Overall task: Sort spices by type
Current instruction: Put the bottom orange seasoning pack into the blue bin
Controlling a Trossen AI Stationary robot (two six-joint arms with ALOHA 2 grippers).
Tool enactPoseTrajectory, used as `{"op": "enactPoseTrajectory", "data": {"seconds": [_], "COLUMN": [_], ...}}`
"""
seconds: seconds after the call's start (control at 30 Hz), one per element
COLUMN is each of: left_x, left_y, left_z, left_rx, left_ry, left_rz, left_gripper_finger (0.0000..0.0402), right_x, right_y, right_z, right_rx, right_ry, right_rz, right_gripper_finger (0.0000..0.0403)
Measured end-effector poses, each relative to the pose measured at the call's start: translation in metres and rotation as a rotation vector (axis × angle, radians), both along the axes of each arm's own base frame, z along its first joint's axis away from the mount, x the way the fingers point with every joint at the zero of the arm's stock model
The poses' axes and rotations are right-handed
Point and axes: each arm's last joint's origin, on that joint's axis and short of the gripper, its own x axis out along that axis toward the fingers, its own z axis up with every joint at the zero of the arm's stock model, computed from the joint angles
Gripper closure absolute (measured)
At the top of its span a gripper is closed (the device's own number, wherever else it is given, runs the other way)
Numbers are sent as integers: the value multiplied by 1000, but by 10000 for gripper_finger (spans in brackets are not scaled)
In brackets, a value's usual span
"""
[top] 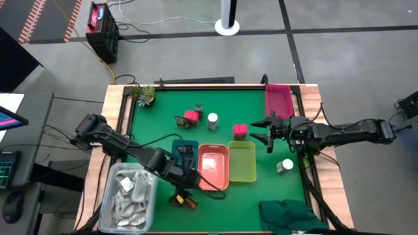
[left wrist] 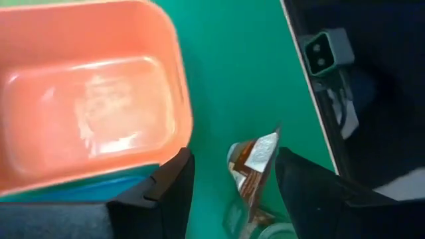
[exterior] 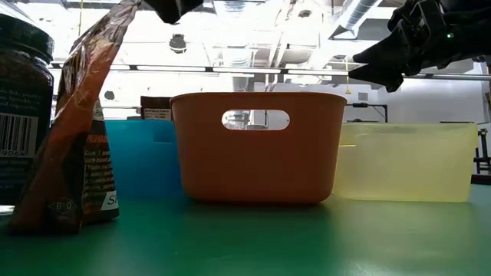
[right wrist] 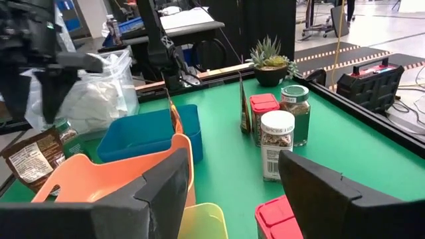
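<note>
In the high view my left gripper [top: 183,194] hangs open over a dark brown-orange packet [top: 187,202] near the table's near edge, beside the orange tray [top: 212,176]. The left wrist view shows the packet's torn top [left wrist: 252,162] standing between my fingers with a gap on each side. In the low view the packet [exterior: 77,146] stands tilted next to a dark jar [exterior: 23,115]. My right gripper [top: 264,130] is open, just right of a pink cube box [top: 240,131]. A second pink box [top: 191,116], a white-lidded jar [top: 212,119], a green-lidded jar [top: 198,109] and a packet [top: 179,121] stand together farther back. Another white-lidded jar [top: 285,166] is right of the yellow tray [top: 243,171].
A blue tray [top: 189,143] with a packet in it sits left of the orange tray. A pink tray [top: 279,99] lies at the far right. A clear bin of grey and white cloths [top: 130,192] stands at the left edge, a green cloth [top: 290,219] at the near right, and a plant [top: 144,94] in the far left corner.
</note>
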Motion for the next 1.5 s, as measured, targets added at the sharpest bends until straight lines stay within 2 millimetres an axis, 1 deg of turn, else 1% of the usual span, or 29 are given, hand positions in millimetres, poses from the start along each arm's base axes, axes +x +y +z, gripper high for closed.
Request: {"op": "enactPoseTrajectory", "data": {"seconds": [0.13, 0.27, 0.4, 0.6, 0.73, 0.9, 1.0, 1.1, 1.17, 1.2, 1.37, 1.5], "left_x": [11, 17, 18, 18, 18, 23, 22, 23, 22, 22, 21, 16], "left_y": [-8, -16, -18, -17, -18, -22, -24, -25, -24, -24, -21, -14], "left_z": [-3, -12, -20, -21, -23, -36, -44, -50, -50, -49, -45, -30], "left_rx": [37, 24, 7, 16, 29, 51, 77, 91, 98, 96, 89, 64], "left_ry": [50, 87, 132, 137, 141, 169, 201, 218, 234, 230, 225, 204], "left_rz": [-57, -108, -129, -141, -152, -177, -208, -227, -226, -226, -212, -177], "left_gripper_finger": [201, 201, 201, 205, 233, 276, 303, 344, 380, 390, 400, 401], "right_x": [0, 0, 0, 0, 0, 0, 0, 0, 0, 0, 0, 0], "right_y": [0, 0, 0, 0, 0, 0, 0, 0, 0, 0, -1, -1], "right_z": [0, 0, -1, -2, -2, -2, -2, -2, -2, -2, -2, -2], "right_rx": [0, 0, 0, 0, 0, -1, -1, -3, -3, -3, -3, 1], "right_ry": [0, 4, 10, 18, 17, 17, 17, 22, 21, 23, 23, 22], "right_rz": [0, 0, 0, 0, 0, 0, 0, 1, 0, 0, -6, -7], "right_gripper_finger": [143, 143, 143, 143, 143, 143, 143, 143, 143, 143, 143, 143]}}
